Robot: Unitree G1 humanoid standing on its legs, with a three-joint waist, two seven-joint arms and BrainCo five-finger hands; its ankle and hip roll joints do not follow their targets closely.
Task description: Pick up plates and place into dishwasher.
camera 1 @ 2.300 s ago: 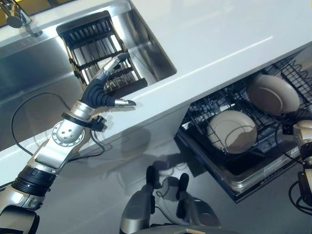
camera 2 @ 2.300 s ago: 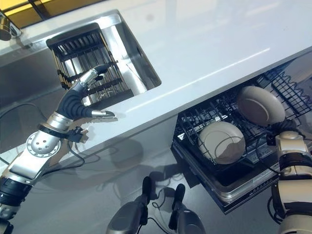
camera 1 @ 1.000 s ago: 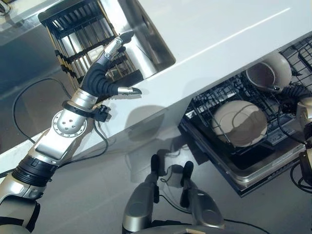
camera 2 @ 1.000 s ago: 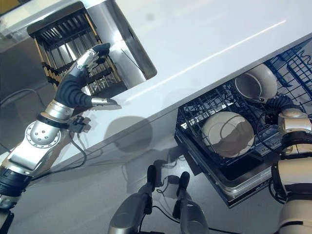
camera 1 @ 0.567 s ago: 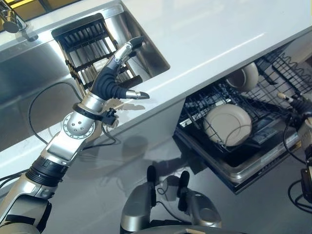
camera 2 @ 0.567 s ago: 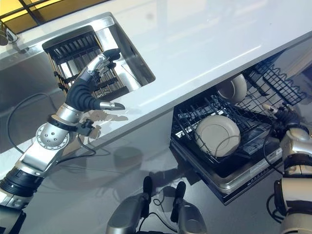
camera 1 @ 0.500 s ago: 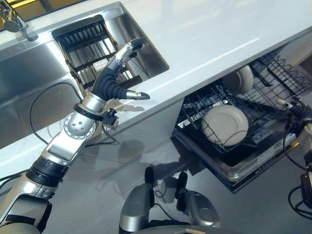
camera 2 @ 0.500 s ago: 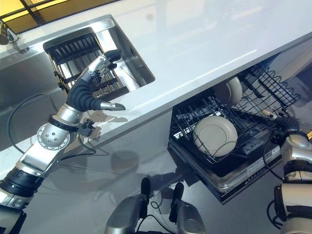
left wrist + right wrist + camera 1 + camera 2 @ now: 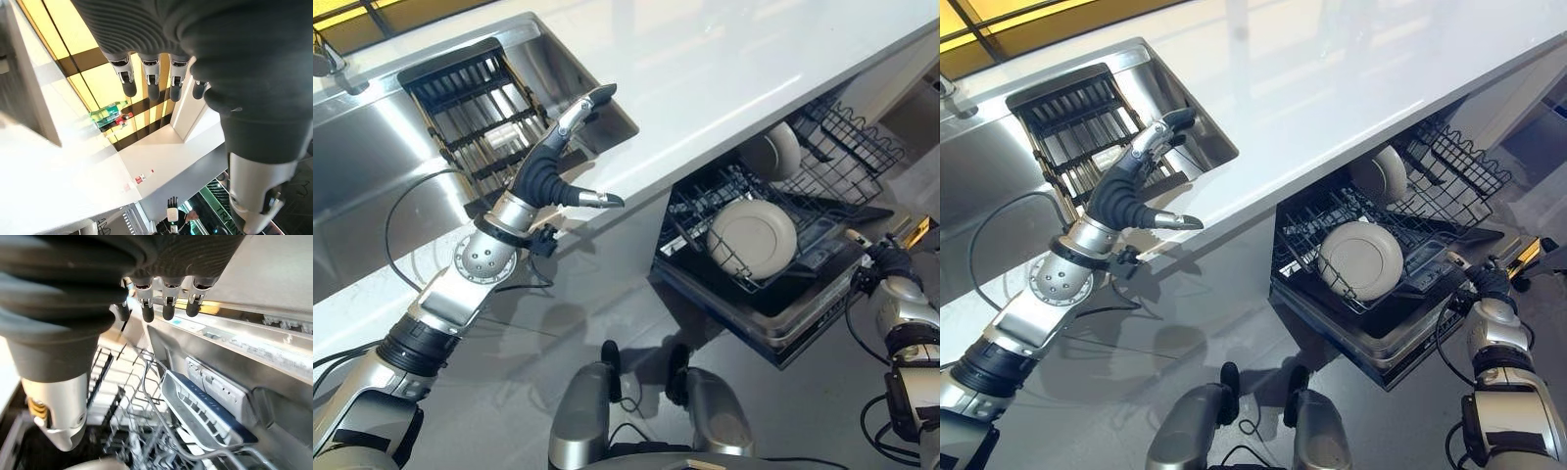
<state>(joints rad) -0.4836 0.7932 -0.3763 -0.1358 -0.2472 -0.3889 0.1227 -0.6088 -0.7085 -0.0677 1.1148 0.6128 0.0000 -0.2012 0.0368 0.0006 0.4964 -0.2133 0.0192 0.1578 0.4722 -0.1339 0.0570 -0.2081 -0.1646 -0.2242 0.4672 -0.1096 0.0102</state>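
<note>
A: Since the next plate would have to come from somewhere, which way does anything lie from the hands?

B: In the head views, both plates sit in the dishwasher rack at about four o'clock: the front plate faces up and outward, the rear plate stands more on edge behind it, towards one o'clock. The right hand is far nearer, just off the rack's outer corner. Its wrist view shows the fingers straight and released, holding nothing, pointing along the rack's side wall.

A: And the left hand?

B: The left hand hovers over the counter edge beside the sink, at roughly ten o'clock, well apart from the dishwasher. Fingers extended, thumb out, empty. The dark sink rack to the left of its fingers runs with its long axis towards eleven o'clock; I can see no plate in it.

A: Any writing?

B: A label on the rack's front trim, too small to read.
</note>
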